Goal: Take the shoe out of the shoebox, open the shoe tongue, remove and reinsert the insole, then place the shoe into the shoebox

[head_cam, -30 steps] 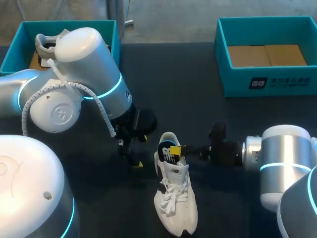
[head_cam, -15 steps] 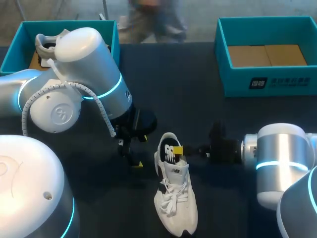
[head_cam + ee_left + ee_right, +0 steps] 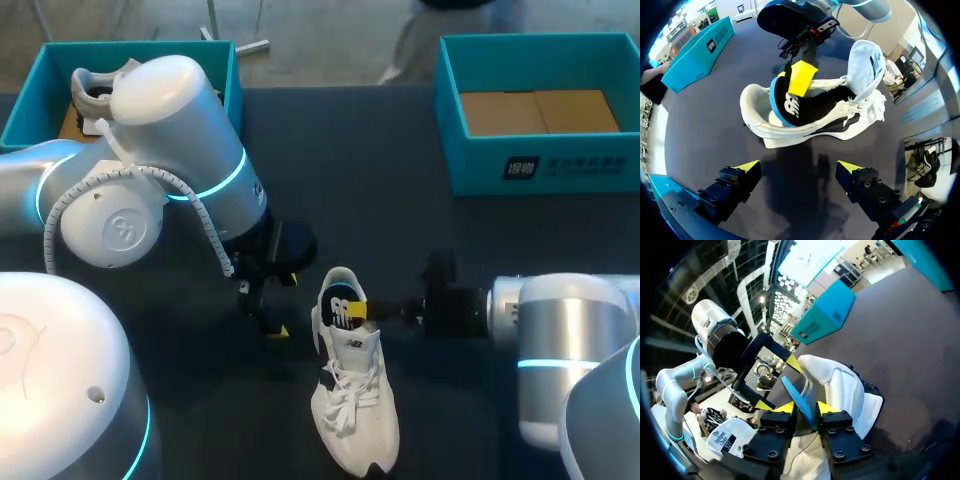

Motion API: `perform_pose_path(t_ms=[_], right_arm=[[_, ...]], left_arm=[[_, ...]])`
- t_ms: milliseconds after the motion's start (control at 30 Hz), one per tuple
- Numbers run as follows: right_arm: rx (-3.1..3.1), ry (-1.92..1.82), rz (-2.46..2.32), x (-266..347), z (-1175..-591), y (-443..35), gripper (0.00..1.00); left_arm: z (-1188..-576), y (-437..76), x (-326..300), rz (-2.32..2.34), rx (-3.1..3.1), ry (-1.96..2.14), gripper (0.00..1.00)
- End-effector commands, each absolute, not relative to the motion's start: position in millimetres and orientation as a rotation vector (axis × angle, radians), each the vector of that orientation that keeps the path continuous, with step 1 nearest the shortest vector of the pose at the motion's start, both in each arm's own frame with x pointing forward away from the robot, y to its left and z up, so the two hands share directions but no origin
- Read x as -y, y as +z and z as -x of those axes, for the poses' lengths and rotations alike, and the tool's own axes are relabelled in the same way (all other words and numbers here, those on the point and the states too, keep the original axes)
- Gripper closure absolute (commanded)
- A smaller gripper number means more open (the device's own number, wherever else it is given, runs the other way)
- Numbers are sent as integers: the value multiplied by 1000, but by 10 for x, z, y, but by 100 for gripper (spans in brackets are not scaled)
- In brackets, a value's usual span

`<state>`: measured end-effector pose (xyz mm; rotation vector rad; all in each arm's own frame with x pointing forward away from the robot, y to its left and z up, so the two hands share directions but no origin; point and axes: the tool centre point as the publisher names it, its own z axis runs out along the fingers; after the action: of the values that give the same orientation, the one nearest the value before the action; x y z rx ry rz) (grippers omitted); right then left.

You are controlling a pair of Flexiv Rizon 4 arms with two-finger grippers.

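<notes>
A white shoe [image 3: 352,400] lies on the dark table, toe toward me and tongue folded up. Its black insole with a blue edge [image 3: 338,308] stands partly out of the heel. My right gripper [image 3: 356,311] comes in from the right at the heel. In the right wrist view the insole's blue edge [image 3: 799,399] runs between its yellow fingertips [image 3: 826,407], which stand slightly apart around it. My left gripper [image 3: 270,322] hangs just left of the shoe, open and empty. In the left wrist view the shoe [image 3: 855,75] and insole [image 3: 790,107] lie ahead of the left gripper [image 3: 799,169].
A teal box [image 3: 30,115] at the back left holds another white shoe [image 3: 98,85]. A second teal box [image 3: 540,170] with a cardboard floor stands at the back right. The left arm's bulk covers the table's left side.
My right gripper has edged left and a little lower at the shoe's heel, and its fingers closed and then parted slightly. The left arm and the shoe have stayed put.
</notes>
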<state>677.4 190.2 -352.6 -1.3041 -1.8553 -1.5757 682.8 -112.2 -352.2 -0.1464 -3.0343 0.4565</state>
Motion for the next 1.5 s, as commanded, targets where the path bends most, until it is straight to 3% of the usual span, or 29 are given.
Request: perform_pose_path(t_ms=[33, 867, 1500], right_arm=[[1864, -1619, 1303, -1893, -6759, -3459, 0], [1980, -1640, 1260, -1712, -6814, -3092, 0], [2184, -1432, 1411, -1413, -6701, -2915, 0]], left_arm=[[-6823, -3521, 1123, 145, 3036, 454, 0], [-6823, -3521, 1123, 145, 3036, 454, 0], [-6977, -3365, 918, 184, 3002, 445, 0]])
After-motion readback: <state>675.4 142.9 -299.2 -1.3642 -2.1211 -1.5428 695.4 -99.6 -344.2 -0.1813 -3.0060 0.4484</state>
